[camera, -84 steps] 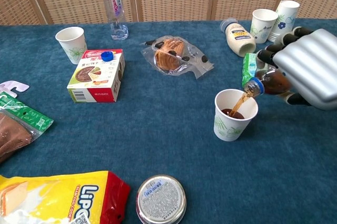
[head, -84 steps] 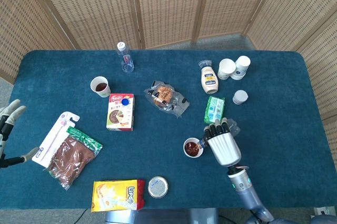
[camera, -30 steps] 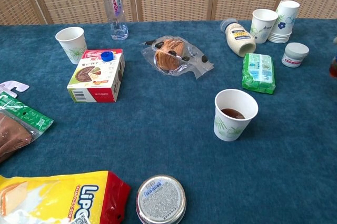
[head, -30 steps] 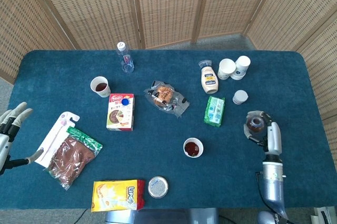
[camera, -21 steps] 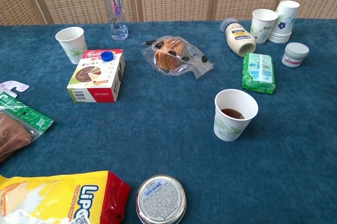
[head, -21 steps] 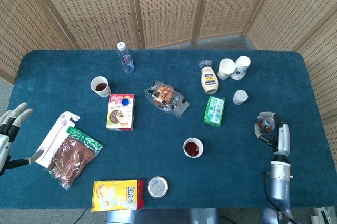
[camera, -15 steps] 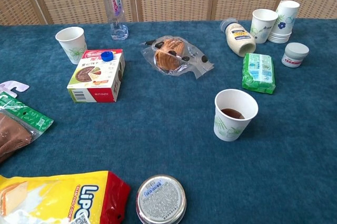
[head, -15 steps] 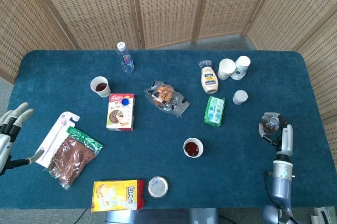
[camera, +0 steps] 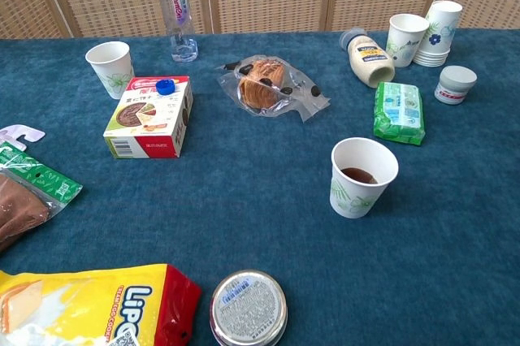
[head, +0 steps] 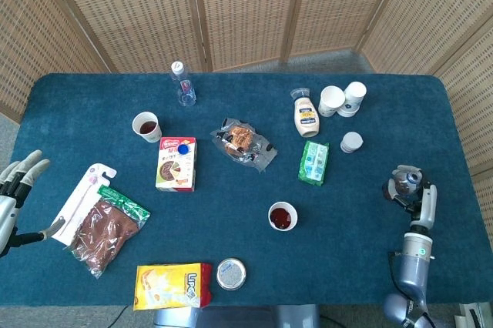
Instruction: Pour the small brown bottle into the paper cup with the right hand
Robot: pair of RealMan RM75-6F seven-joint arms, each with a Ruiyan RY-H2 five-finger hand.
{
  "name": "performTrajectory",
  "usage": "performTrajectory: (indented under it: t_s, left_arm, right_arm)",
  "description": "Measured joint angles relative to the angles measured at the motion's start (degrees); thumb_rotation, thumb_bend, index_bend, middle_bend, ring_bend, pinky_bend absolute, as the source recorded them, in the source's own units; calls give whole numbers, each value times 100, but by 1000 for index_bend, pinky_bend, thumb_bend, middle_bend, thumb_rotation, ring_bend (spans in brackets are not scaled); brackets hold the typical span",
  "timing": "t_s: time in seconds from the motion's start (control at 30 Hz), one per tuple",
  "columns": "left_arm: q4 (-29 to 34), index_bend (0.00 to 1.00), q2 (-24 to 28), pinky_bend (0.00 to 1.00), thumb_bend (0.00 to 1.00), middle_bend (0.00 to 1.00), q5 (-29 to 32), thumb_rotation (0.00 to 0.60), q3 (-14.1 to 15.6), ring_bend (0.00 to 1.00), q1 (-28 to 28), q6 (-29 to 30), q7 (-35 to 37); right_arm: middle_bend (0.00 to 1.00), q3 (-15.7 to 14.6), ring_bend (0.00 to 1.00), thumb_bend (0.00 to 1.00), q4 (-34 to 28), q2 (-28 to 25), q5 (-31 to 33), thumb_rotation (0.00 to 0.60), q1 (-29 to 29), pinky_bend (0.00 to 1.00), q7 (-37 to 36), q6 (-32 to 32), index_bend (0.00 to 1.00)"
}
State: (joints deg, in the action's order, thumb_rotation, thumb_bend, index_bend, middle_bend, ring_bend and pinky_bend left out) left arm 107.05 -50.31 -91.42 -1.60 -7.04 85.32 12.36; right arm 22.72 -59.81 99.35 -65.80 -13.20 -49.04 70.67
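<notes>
The paper cup (head: 283,216) stands near the front middle of the blue table and has brown liquid in it; the chest view shows the cup (camera: 363,177) upright. In the head view my right hand (head: 414,192) is far to the right of the cup, near the table's right edge. Its fingers grip the small brown bottle (head: 405,180), which I see from above, roughly upright. The chest view does not show this hand or the bottle. My left hand (head: 17,180) hangs off the table's left edge with fingers spread and nothing in it.
A green packet (head: 313,162), a mayonnaise bottle (head: 306,116), stacked cups (head: 343,99) and a small white jar (head: 351,142) lie behind the cup. A second filled cup (head: 145,125), a box (head: 176,164), wrapped pastry (head: 245,142), a water bottle (head: 182,84), snack bags (head: 108,229) and a tin (head: 231,273) are spread leftward.
My right hand has swung the bottle away from the cup, righted it, and carried it toward the right edge, out of the chest view. The cup stays put with liquid inside.
</notes>
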Motion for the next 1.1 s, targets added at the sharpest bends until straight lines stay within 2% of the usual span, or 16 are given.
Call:
performTrajectory:
  t_s: [0.43,0.83,1.1]
  left_arm:
    - [10,0,-36,0,234,0,43,600,15,0,-31,-91,-96]
    - [20,0,-59,0,234,0,79,600,16,0,-50,-139,-153]
    - [25,0,-62,0,234,0,75,600,23,0,-50,-142,-167]
  right_arm:
    - [539,93,216,1000,676,287,-28,600,-50,546,-594,-130,512]
    - [533,97,209,1000,1125,484,-85,600,-96,541,-836,-211,511]
    - [467,58,150,1000,1311,537,-156,600,-90,499,-1002,-232,483]
